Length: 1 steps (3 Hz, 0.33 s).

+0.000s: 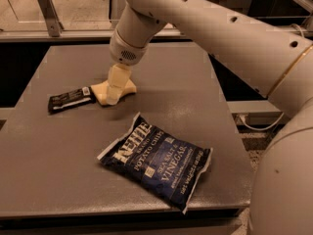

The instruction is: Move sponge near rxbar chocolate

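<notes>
Pale yellow sponge [100, 91] sits on the desk [58, 151] at the rxbar chocolate's [71, 99] 3 o'clock, seemingly placed; only withdrawal looks left for the end effector [114, 96] over it, whose grip I cannot tell.

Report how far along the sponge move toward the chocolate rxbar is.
Done: the sponge lies on the table right beside the white end of the rxbar chocolate. In hand: the gripper is down at the sponge, over its middle. Left: probably only backing the gripper away from the sponge.
</notes>
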Motion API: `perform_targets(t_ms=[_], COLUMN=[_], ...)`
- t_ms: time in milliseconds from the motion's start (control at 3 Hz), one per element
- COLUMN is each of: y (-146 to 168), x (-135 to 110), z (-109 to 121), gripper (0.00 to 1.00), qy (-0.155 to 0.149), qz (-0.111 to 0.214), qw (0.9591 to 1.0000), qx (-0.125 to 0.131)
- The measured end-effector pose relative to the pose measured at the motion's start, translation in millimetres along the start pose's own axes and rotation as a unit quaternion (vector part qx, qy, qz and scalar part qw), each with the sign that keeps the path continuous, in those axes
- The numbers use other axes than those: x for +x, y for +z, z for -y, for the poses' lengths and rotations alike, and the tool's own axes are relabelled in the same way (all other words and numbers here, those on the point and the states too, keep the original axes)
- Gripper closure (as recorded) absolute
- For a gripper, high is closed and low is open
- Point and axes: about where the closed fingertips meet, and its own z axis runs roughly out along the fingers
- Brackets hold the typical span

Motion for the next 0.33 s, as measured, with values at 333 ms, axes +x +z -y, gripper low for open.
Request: perform_targets(t_ms=[333], y=[0.1], x=[0.0], z=[0.0], gripper=[0.00], qy=[0.000], qz=[0.000], qw=[1.0000], qx=[0.000])
